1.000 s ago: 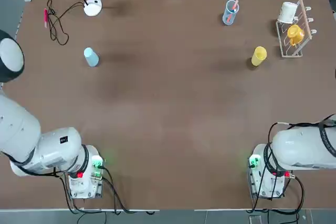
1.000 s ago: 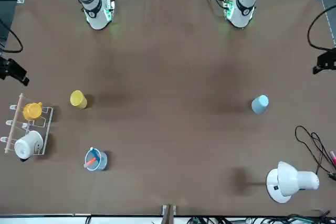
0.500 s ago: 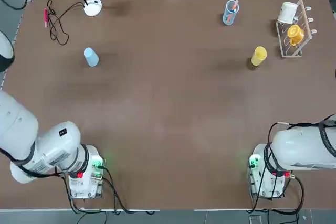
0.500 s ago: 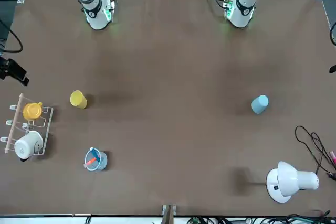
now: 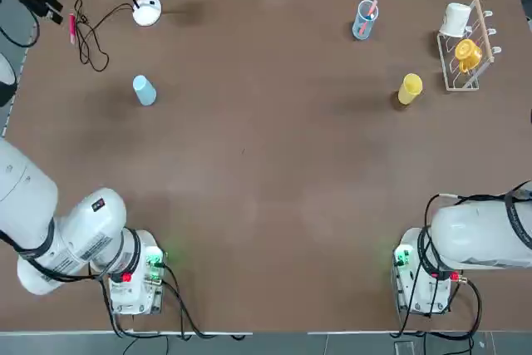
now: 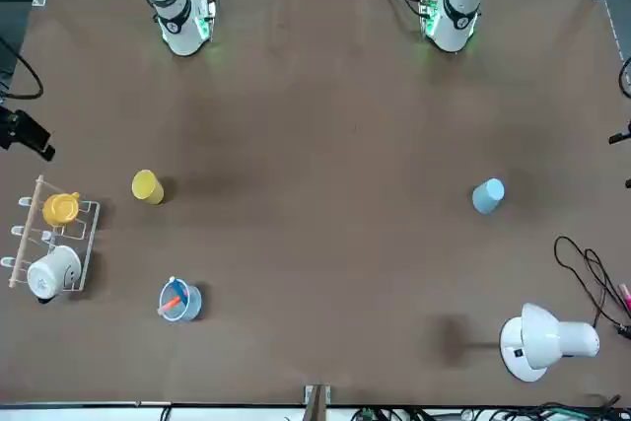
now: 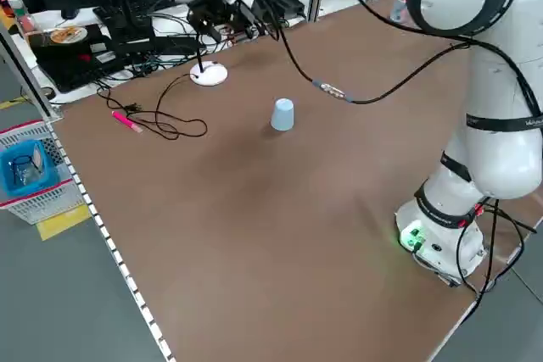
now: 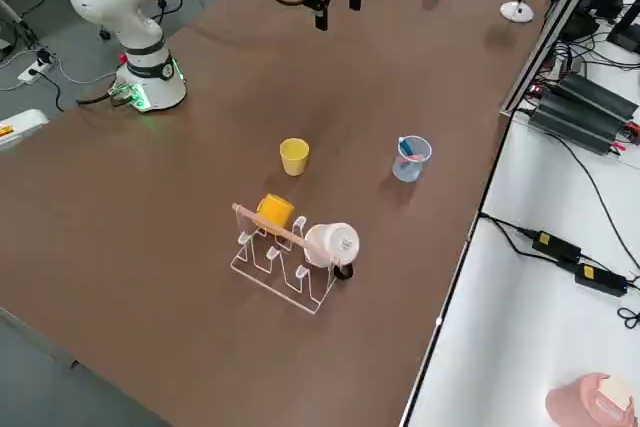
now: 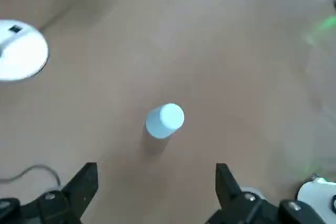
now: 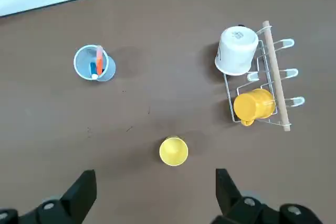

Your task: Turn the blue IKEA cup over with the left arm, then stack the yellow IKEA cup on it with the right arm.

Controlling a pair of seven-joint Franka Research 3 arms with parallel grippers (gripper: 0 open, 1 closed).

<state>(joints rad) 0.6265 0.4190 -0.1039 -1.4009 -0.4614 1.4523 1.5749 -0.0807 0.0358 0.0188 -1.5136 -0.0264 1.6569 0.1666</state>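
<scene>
Left wrist view alone shows left gripper (image 9: 152, 182) jaws apart above blue IKEA cup (image 9: 164, 120) (base up); right gripper (image 10: 155, 187) likewise apart, high over yellow IKEA cup (image 10: 174, 151).

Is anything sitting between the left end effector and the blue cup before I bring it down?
Nothing visible. In the left wrist view the left end effector hangs open above the blue IKEA cup, with only bare table between them. The white lamp base and the black cable lie off to the side.

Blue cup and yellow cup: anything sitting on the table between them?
Nothing: in the top view the stretch between the blue IKEA cup and the yellow IKEA cup is bare table.
</scene>
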